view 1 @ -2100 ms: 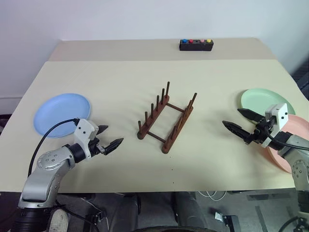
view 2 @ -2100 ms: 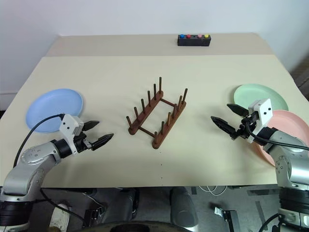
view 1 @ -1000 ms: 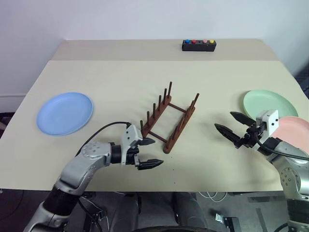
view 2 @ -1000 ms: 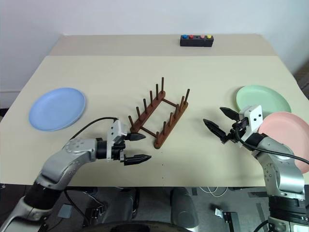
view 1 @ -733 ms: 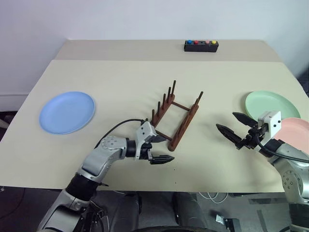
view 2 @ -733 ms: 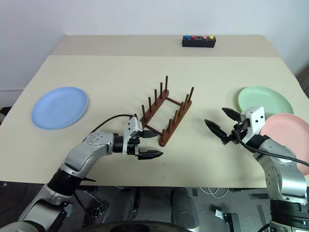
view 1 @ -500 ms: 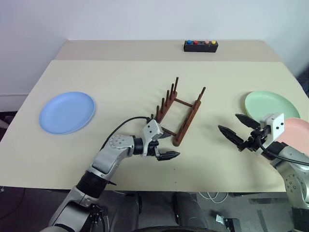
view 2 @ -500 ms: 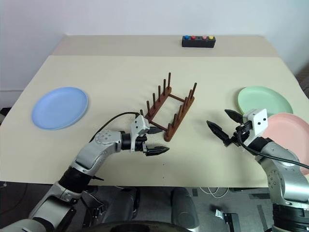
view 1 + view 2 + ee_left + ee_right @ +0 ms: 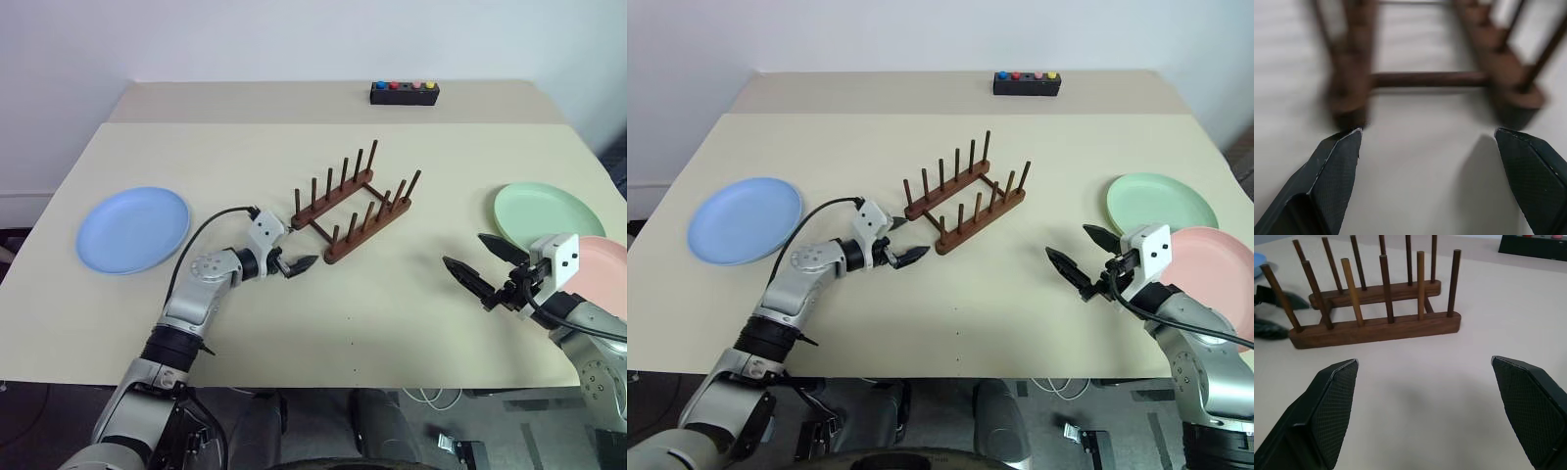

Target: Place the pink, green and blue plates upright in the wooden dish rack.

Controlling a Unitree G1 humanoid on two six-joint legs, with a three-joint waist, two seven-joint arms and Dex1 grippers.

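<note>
right end effector (image 9: 475,265): spread, nothing between its fingers, hovering over the surface near the right edge, pointing toward the rack
left end effector (image 9: 297,256): spread, nothing held, fingertips at the near-left end of the rack; contact with the rail ends cannot be told from the wrist view
surface (image 9: 392,323): beige, carries all the things
pink plate (image 9: 605,269): flat at the right edge, nearest of the right-hand pair, partly behind the right arm
blue plate (image 9: 132,228): flat near the left edge, well apart from the rack
green plate (image 9: 544,211): flat near the right edge, just behind the pink plate; touching or overlapping it cannot be told
wooden dish rack (image 9: 355,207): mid-surface, upright, running diagonally from near-left to far-right, two peg rows, no plate in it
black box (image 9: 404,92): with coloured buttons, at the far edge, right of centre
</note>
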